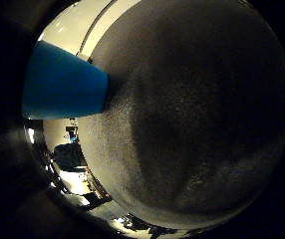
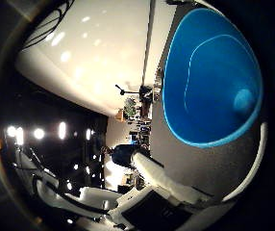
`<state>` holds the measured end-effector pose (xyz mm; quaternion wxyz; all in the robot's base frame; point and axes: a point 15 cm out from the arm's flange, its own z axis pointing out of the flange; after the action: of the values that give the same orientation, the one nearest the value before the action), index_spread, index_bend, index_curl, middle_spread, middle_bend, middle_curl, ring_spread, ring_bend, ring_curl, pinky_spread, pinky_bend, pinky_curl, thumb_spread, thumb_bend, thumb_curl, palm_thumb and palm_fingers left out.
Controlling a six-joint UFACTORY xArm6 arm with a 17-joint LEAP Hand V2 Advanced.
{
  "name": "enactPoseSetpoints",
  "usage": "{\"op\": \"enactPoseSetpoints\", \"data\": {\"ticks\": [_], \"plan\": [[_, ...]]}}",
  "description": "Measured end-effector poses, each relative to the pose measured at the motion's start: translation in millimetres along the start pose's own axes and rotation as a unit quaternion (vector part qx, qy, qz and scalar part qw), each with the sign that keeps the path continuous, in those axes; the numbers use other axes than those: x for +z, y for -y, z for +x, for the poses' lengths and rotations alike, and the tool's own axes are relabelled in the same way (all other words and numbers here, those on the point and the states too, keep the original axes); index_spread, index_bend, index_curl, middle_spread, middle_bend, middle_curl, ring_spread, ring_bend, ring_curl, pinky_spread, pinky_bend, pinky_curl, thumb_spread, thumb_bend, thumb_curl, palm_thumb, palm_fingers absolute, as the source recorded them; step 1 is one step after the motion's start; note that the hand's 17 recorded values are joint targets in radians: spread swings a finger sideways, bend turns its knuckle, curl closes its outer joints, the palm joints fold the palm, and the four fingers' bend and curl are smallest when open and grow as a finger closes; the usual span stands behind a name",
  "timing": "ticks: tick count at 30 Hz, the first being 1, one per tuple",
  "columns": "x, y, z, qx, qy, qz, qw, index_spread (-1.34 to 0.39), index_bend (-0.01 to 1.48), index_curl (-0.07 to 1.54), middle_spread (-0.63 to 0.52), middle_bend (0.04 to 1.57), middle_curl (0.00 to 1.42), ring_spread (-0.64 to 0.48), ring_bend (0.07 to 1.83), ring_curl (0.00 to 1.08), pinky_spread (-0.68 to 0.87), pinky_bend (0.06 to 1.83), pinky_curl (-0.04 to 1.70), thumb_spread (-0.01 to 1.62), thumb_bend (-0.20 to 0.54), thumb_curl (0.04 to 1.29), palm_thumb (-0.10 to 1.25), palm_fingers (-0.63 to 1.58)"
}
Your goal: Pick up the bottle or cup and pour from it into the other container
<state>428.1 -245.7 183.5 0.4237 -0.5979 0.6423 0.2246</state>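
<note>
1. Currently the hand [image 2: 162, 177] is hovering close beside the blue cup [image 2: 209, 82], and the thumb-side view is looking straight down into its open mouth; the inside is showing nothing I can make out as contents.
2. Seemingly the cup is standing upright on the dark grey surface [image 1: 197, 124], since the little-finger-side view is showing its tapered wall narrowing down to meet that surface.
3. White fingers [image 2: 149, 166] are reaching out beside the cup, looking loose and fairly straight; they are not wrapping the cup and are pinching nothing, as far as these views are showing.
4. By my judgement the step in hand is closing in for the grasp, so the task is sitting at its very start: nothing is lifted and nothing poured.
5. To do it well, the palm should be moving squarely against the cup's side wall rather than its rim, with thumb and fingers closing on opposite sides.
6. Because the wall is tapering, the hand should be gripping higher up, where the cup is wider, so it is not slipping downward on the lift.
7. Closing gently matters: a push from one side alone is likely tipping the cup over.
8. Whatever container is receiving the pour is not showing in either view.
</note>
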Motion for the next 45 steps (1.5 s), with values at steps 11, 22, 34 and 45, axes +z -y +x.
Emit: {"op": "enactPoseSetpoints", "data": {"ticks": [11,22,34,45], "plan": [[4,1,1,-0.001,-0.004,-0.003,1.0,-0.18,0.16,0.28,-0.03,0.48,0.42,-0.01,0.65,0.32,0.15,0.37,0.26,0.98,-0.015,0.33,0.68,0.54],[17,2,-7,-0.006,0.002,-0.023,1.0,-0.38,0.25,0.4,-0.25,0.78,0.64,-0.24,1.01,0.51,-0.45,0.92,0.46,0.94,-0.022,0.44,0.83,1.07],[17,2,-15,-0.009,0.012,-0.025,1.0,-0.49,0.38,0.74,-0.31,0.95,0.85,-0.27,1.2,0.64,-0.39,1.11,0.71,0.82,-0.027,0.55,0.85,0.97],[10,3,-32,-0.019,0.022,-0.026,0.999,-0.54,0.36,0.97,-0.32,1.01,0.91,-0.26,1.26,0.67,-0.38,1.13,0.84,0.81,-0.028,0.58,0.86,0.9]]}}
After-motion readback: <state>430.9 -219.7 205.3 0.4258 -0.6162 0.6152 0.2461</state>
